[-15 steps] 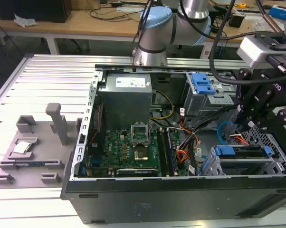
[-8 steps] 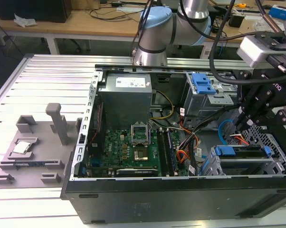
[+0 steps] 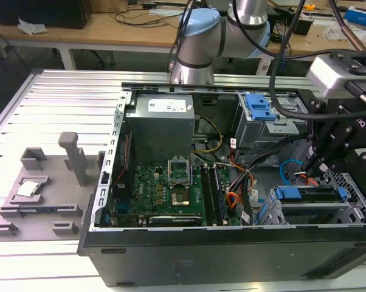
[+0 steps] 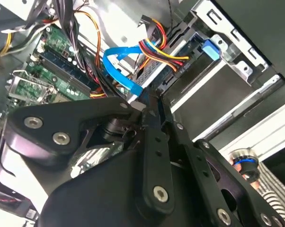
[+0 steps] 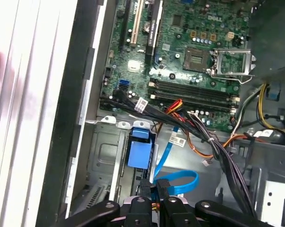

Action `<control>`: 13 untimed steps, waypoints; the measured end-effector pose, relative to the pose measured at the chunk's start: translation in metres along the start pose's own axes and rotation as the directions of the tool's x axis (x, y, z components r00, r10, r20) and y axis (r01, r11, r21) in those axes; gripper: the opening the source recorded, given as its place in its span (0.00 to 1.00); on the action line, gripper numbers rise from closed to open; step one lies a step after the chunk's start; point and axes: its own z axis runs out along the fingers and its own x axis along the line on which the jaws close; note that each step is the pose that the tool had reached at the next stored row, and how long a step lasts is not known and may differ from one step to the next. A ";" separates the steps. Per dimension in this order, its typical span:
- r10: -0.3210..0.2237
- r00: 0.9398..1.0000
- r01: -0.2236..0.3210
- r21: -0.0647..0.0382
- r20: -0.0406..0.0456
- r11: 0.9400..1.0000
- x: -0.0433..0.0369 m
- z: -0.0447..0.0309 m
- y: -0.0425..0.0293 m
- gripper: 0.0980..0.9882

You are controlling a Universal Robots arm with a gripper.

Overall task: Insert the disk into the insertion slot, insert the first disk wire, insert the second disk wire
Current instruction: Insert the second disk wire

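Observation:
The disk (image 3: 307,194), framed by its blue caddy (image 4: 211,48), lies inside the insertion slot (image 3: 304,213), the low grey cage at the case's front on the exterior view's right. Just behind the disk's rear end, my gripper (image 3: 310,165) reaches down into the case. In both wrist views its black fingers (image 4: 152,118) stand pressed together on the end of a flat blue disk wire (image 4: 115,60), which loops away from them (image 5: 178,182). A red, yellow and black wire bundle (image 4: 159,49) runs to the disk's end beside it.
The green motherboard (image 3: 171,188) and grey power supply (image 3: 165,125) fill the case's left half in the exterior view. A taller cage with a blue latch (image 3: 259,109) stands behind the gripper. Black cable bundles (image 5: 199,127) cross nearby. A grey fixture (image 3: 43,188) sits on the ribbed table at the exterior view's left.

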 end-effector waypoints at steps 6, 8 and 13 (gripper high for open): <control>0.091 0.996 -0.091 0.000 0.005 0.996 0.0001 0.0074 -0.0010 0.07; 0.097 0.995 -0.097 0.000 0.004 0.995 0.0012 0.0101 -0.0033 0.07; 0.101 0.995 -0.101 0.000 0.004 0.995 0.0062 0.0140 -0.0049 0.07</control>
